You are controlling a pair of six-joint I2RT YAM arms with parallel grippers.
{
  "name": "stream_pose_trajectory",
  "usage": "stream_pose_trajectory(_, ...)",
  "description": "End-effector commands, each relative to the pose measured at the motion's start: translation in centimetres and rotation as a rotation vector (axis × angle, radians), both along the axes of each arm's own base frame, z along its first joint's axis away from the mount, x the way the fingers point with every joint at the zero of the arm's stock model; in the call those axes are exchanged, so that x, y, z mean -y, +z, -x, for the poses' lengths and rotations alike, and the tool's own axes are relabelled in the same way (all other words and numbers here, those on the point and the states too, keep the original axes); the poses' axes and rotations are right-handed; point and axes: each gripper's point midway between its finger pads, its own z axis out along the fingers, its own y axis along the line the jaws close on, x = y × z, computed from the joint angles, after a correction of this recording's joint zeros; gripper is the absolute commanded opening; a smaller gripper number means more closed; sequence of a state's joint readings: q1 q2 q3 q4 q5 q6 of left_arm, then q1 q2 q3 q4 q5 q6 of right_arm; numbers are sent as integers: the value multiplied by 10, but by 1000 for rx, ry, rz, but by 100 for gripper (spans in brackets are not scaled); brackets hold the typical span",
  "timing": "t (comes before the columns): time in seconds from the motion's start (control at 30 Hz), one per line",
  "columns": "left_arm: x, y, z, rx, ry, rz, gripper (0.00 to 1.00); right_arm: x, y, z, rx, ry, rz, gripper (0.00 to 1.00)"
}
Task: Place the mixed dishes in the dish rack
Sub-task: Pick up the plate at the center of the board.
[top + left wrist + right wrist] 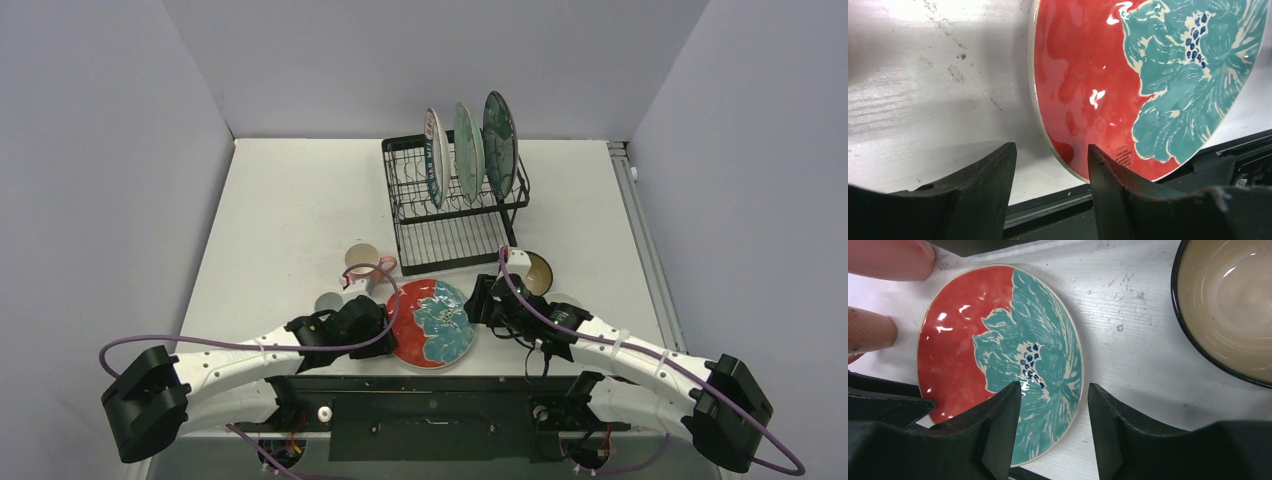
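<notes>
Plate lies between left end effector and right end effector.

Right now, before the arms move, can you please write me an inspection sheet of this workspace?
Surface: white table, some scuff marks.
Job's things: three plates upright in the rack; red plate flat near the front edge; mugs to its left; bowl to its right.
Clutter: nothing seen.
Pincers: left pincer and right pincer open, either side of the red plate, holding nothing.
Cables: purple cables loop from both arms.
Surroundings: plain grey walls.
</notes>
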State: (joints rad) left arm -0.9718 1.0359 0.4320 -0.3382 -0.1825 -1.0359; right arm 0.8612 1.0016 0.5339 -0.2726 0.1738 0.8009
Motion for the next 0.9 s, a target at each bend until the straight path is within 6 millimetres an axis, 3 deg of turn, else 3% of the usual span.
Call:
stream_pose_trajectory(0.0, 11, 3, -10, 25, 17, 56, 49, -6, 0, -6, 11, -12, -46, 48)
stream_pose_trajectory(0.7, -3, -21, -7, -4, 18, -2, 0, -5, -29, 1, -62, -6, -66, 48)
stream_pose_trajectory(0.87, -7, -30, -4, -20, 17, -20, 0, 1, -36, 3, -79, -14, -57, 48)
